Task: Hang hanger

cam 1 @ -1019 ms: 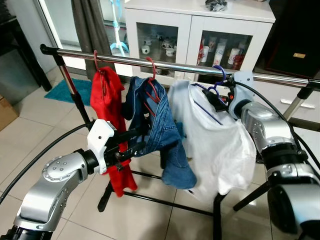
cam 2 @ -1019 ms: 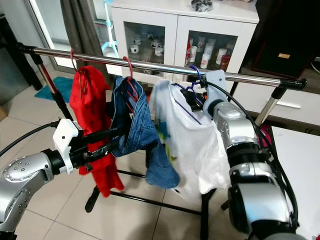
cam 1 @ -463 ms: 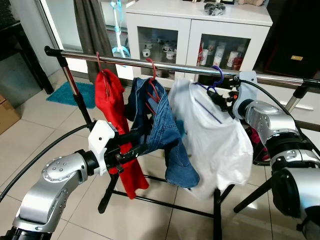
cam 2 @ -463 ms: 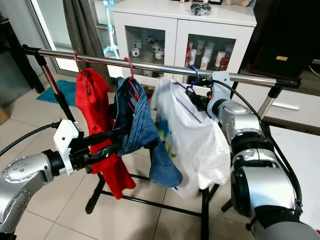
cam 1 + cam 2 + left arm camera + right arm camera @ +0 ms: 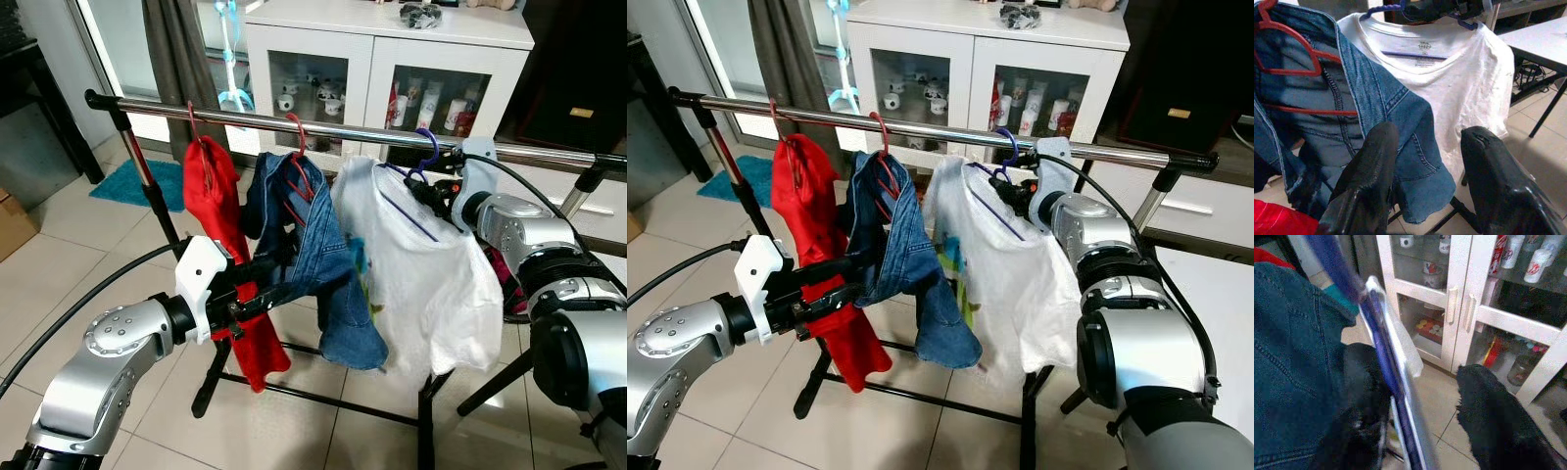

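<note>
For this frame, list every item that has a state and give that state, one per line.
Purple hanger: hooked on the rail, carrying the white T-shirt.
Right claw: open, at the hanger's shoulder.
Left claw: open, against the denim jacket.
Denim jacket: hanging on a red hanger.
Red garment: hanging on another red hanger.
Cabinet doors: closed.

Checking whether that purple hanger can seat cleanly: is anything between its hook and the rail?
Nothing visible. The purple hanger with the white T-shirt has its hook at the rail, on a bare stretch right of the denim garment. The right end effector is at the hanger's neck.
</note>
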Available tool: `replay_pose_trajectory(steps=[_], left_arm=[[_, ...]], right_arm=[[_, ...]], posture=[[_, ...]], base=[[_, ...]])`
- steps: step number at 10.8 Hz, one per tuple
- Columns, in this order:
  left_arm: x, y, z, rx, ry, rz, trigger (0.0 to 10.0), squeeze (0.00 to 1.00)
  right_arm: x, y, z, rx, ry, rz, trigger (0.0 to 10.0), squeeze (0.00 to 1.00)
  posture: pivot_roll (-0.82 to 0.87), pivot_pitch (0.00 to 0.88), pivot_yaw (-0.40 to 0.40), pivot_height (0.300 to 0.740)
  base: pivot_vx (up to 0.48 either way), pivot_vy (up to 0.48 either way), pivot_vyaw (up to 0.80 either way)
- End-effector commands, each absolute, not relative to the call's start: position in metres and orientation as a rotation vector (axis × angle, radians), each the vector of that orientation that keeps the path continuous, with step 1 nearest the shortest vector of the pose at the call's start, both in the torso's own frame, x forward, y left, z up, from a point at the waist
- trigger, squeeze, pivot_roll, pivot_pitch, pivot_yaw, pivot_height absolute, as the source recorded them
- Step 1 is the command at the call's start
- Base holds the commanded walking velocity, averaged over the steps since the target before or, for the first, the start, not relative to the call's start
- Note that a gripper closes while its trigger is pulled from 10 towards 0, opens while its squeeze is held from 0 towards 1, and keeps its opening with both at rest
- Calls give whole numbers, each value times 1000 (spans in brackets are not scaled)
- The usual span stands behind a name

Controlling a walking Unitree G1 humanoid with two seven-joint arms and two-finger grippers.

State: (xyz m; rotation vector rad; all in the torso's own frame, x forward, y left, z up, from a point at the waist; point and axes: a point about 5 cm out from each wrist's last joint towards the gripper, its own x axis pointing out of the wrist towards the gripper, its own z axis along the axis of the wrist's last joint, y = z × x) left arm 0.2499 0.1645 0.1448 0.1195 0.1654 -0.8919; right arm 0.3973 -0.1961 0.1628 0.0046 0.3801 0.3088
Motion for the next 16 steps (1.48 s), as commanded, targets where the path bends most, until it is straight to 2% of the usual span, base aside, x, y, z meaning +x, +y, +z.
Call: replay_pose_trajectory(steps=[1,10,14,16], left_arm=[[249,163,146,125,167,-907,10000,0],[252,159,143,130,168,-903,10000,0],[266,151,136,152,153,-737,10000,0],[274,152,136,165,134,-620,10000,0]], right_arm=[[401,-196,174,-13,366,316,0,0],[402,-198,180,15,359,339,0,0],[398,-204,189,34,266,330,0,0],[378,-198,183,8,195,353,0,0]], posture=[[-87,0,12,740],[-116,0,25,740],[-137,0,30,740],[-130,0,20,740]], base=[[0,0,0],[0,0,0],[0,0,0],[0,0,0]])
